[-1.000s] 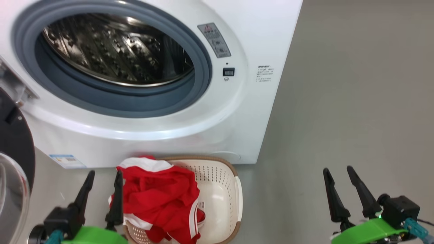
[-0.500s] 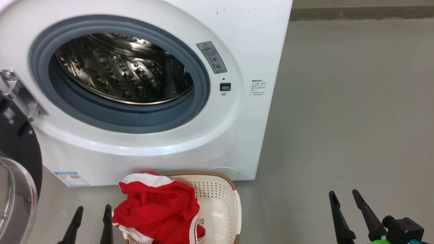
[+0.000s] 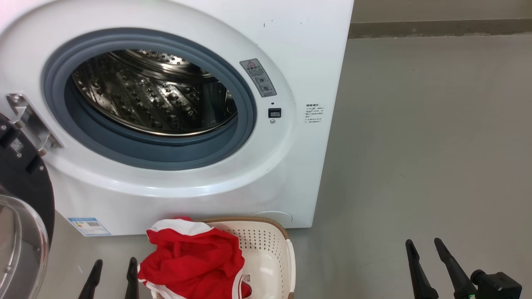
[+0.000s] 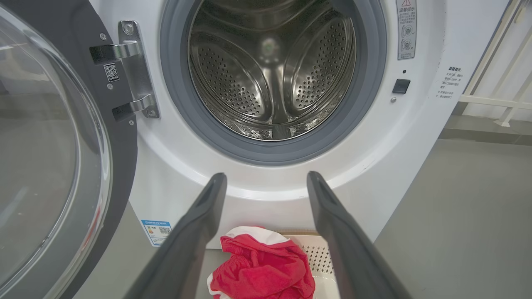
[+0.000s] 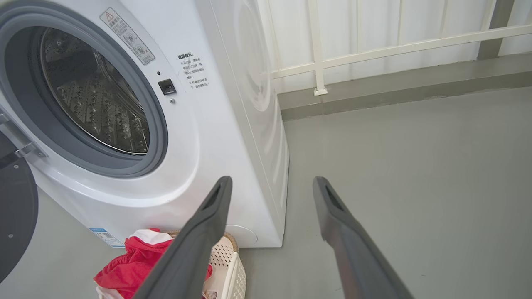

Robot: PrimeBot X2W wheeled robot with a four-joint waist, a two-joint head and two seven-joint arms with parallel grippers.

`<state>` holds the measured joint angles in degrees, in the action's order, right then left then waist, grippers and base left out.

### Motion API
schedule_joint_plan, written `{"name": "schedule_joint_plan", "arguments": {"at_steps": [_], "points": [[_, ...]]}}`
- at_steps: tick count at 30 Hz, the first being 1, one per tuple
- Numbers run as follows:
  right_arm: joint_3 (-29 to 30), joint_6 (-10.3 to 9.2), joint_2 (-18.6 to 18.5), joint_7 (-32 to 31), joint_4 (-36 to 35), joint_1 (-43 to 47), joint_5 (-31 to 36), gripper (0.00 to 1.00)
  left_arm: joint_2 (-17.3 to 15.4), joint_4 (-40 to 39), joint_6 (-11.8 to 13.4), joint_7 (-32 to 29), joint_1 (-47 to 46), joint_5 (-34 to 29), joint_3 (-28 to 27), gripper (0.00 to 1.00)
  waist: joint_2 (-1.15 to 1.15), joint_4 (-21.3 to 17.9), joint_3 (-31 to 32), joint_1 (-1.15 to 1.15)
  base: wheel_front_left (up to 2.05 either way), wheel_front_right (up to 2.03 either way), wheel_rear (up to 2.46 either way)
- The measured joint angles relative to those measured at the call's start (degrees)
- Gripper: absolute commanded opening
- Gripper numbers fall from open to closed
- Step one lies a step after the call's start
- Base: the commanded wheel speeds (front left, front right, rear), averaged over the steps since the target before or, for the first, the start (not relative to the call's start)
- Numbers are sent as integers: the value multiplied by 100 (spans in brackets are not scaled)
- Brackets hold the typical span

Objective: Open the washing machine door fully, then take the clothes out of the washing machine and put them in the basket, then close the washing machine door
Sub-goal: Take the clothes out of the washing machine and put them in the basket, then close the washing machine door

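Currently: one washing machine (image 3: 291, 50), white, with its steel drum (image 3: 158, 95) exposed. One washing machine door (image 3: 25, 182), black-rimmed with a clear glass bowl, swung open on the robot's left. One basket (image 3: 270, 253), cream, on the floor just before the machine. One heap of the clothes (image 3: 191, 261), red with white trim, lying in it. Two grippers, low, fingers spread and holding nothing: left gripper (image 3: 115, 261) just beside the basket, right gripper (image 3: 423, 241) well apart.

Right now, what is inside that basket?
Red clothes with white trim are heaped in the left of the basket, draping over its rim; the right part is bare. Anything beneath the heap is covered, and the near end is out of frame.
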<state>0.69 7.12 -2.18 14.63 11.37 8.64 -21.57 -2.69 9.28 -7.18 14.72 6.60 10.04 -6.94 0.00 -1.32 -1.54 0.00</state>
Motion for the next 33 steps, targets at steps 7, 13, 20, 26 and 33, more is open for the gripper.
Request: {"name": "schedule_joint_plan", "arguments": {"at_steps": [7,13,20,26,33], "points": [[8,0,1,0,-4,0,0,100,8,2,0,0,-1,0,8,100,0,7,-12,0,-13,13,0],[14,0,2,0,-7,0,1,100,11,1,0,0,-3,1,37,100,0,21,-24,0,-91,91,0],[25,0,3,0,-9,0,1,100,12,-35,0,0,-4,1,44,100,0,59,-55,0,-135,135,0],[30,0,3,0,-9,0,1,100,12,-52,0,0,-4,14,47,100,0,82,-58,0,-128,128,0],[30,0,3,0,-9,1,0,100,12,-82,0,0,-4,27,63,100,0,109,-73,0,-63,63,0]]}}
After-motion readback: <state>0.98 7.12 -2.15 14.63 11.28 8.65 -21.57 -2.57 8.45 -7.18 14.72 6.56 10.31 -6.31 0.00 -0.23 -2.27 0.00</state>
